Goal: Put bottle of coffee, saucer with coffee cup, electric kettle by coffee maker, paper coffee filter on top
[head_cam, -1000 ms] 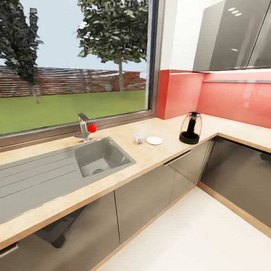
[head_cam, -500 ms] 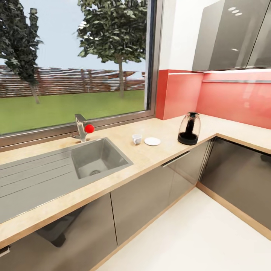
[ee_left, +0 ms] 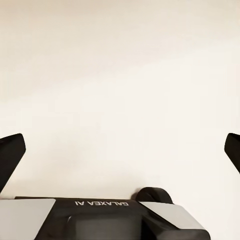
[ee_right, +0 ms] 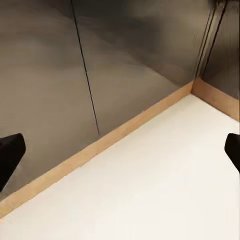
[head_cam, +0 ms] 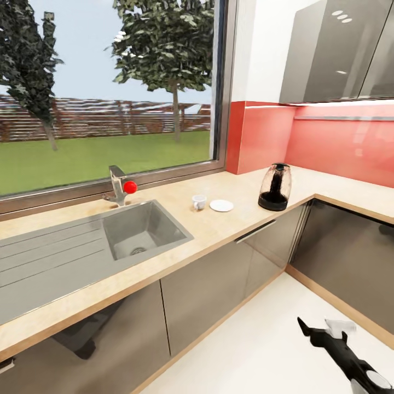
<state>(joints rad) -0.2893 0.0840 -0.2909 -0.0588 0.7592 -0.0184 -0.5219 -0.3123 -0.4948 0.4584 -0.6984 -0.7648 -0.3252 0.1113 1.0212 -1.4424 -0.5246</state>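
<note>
— How do the fingers stand on each arm?

— The right gripper (ee_right: pixel 120 155) has its fingers (ee_right: pixel 10 152) spread wide, one dark tip at each edge of the right wrist view, with nothing between them. It hangs over the pale floor (ee_right: pixel 165 185), facing the dark grey cabinets (ee_right: pixel 100 65) and their wooden plinth. In the head view that gripper (head_cam: pixel 323 328) shows low down by the floor, dark finger out in front. The left gripper (ee_left: pixel 120 150) is just as wide apart and holds nothing; a plain cream surface lies ahead of it.

— And the things for the coffee station?

— The electric kettle (head_cam: pixel 275 186) stands upright on the worktop (head_cam: pixel 219 227), near the inner corner where it turns along the red wall. It is clear glass with a black base, lid and handle. Towards the sink (head_cam: pixel 139 230) from it lies the saucer (head_cam: pixel 221 206), flat and white, near the middle of the worktop's depth. The coffee cup (head_cam: pixel 199 202) stands just beside the saucer on the sink side, directly on the worktop rather than on the plate; whether they touch, I cannot tell. A tap with a red knob (head_cam: pixel 129 187) stands at the back edge behind the sink.
</note>
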